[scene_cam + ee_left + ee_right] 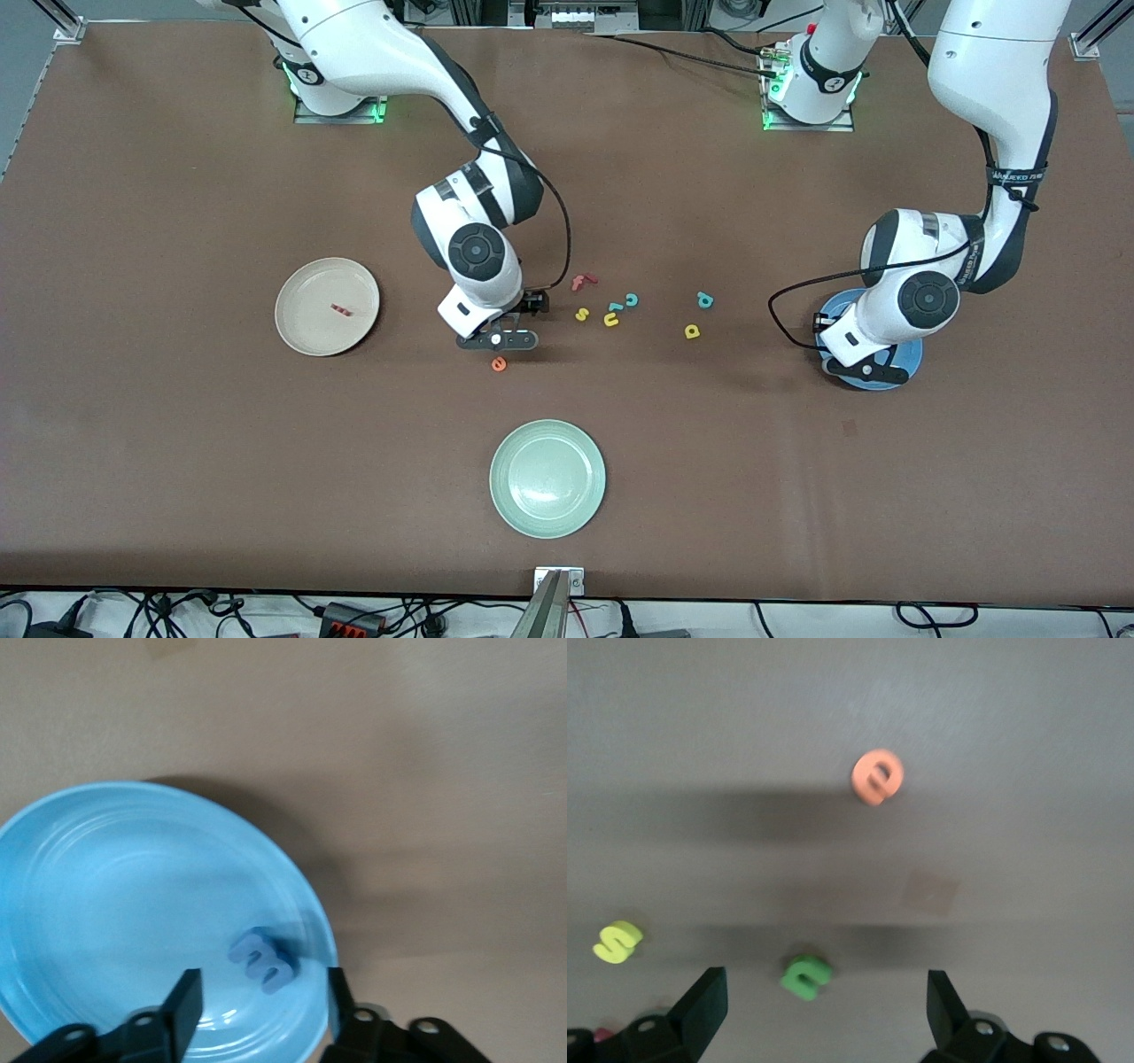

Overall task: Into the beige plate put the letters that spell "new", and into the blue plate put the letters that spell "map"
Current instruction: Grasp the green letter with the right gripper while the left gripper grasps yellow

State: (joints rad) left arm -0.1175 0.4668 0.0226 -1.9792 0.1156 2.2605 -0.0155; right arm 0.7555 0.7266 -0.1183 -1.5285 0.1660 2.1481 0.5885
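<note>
My left gripper (864,370) (261,1005) hangs open over the blue plate (911,358) (133,895). The blue m (263,959) lies in that plate below the jaws, touching neither finger. Open too, my right gripper (498,340) (826,1005) is low over the table with the green n (805,976) between its fingers, untouched. The orange e (499,363) (877,777) lies just nearer the front camera. On the beige plate (301,332) lies the pinkish-red w (341,309). Between the arms, the teal p (705,300) and yellow a (692,331) rest on the table.
A cluster of spare letters sits beside the right gripper: red f (583,283), yellow s (582,314) (617,941), yellow u (611,320), teal l (615,307), teal c (632,300). A pale green plate (547,478) lies near the table's front edge.
</note>
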